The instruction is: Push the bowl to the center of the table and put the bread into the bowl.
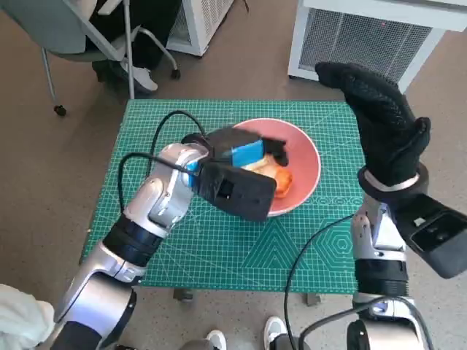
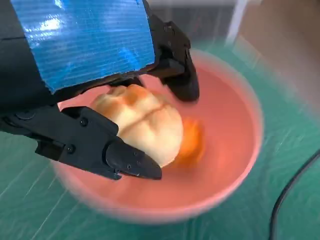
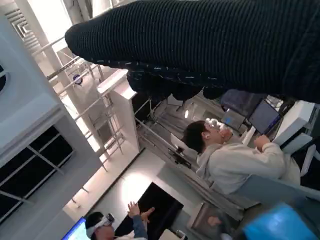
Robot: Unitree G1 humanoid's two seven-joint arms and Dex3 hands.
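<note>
The pink bowl (image 1: 305, 154) sits on the green mat (image 1: 219, 240), a little right of the table's middle. My left hand (image 1: 237, 149) reaches over its near left rim. In the left wrist view the black fingers (image 2: 125, 157) grip a pale, round bread (image 2: 145, 120) from both sides just above the bowl's inside (image 2: 225, 150), which is blurred. An orange blur (image 2: 192, 142) lies under the bread. The bread (image 1: 273, 175) peeks out beside the hand in the head view. My right hand (image 1: 383, 120) is raised at the table's right side, holding nothing, its fingers stretched out. The glove (image 3: 210, 40) fills the right wrist view's top.
A black cable (image 1: 142, 157) loops over the mat's left part, another (image 1: 306, 255) crosses the front right. White units (image 1: 365, 33) stand behind the table, and a chair (image 1: 87, 36) stands at the back left. People (image 3: 225, 155) sit in the right wrist view.
</note>
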